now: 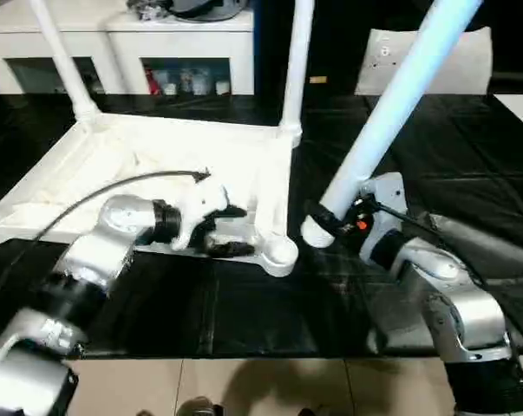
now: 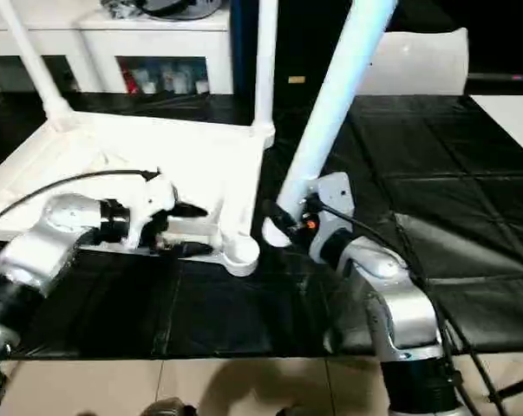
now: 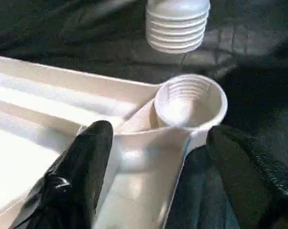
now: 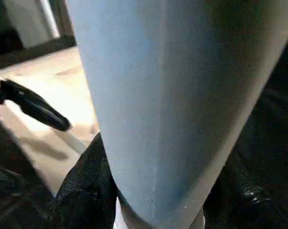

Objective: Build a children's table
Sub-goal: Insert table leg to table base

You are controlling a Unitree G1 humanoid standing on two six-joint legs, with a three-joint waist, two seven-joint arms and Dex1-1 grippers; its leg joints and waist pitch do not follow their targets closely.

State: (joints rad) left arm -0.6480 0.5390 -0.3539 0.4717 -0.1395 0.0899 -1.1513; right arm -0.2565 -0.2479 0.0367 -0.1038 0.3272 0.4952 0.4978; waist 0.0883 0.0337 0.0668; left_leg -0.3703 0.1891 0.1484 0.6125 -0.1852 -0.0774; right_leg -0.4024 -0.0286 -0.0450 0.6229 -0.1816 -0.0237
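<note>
On the black-covered surface (image 1: 244, 312) the white tabletop (image 1: 157, 165) lies upside down, ribbed underside up. Two legs (image 1: 296, 65) already stand upright in the far corner sockets.

Left gripper (image 1: 211, 232): fingers (image 3: 81, 162) spread apart, straddling the tabletop's near edge wall right beside the empty near-right socket (image 3: 190, 101). One finger sits inside the rim, the other outside. Contact isn't resolvable, so it reads as bracing more than a firm clamp. Likely purpose: hold the tabletop steady so the socket doesn't slide while a leg goes in.

Right gripper (image 1: 330, 224): fingers clamped on the third leg (image 1: 400, 95) near its lower, threaded end (image 3: 178, 24). Gripping low gives good control of the tip.

Leg orientation: long axis tilted, lower end down and toward the socket, upper end leaning up and away to the robot's right, out of the picture's top. The threaded end hangs just beside the open socket, near but apart, not yet entered.

Socket opening faces up, internal threads visible. My read: the leg needs bringing close to vertical and centring over the socket before it goes down and turns. At this tilt the threads would probably cross or jam.
</note>
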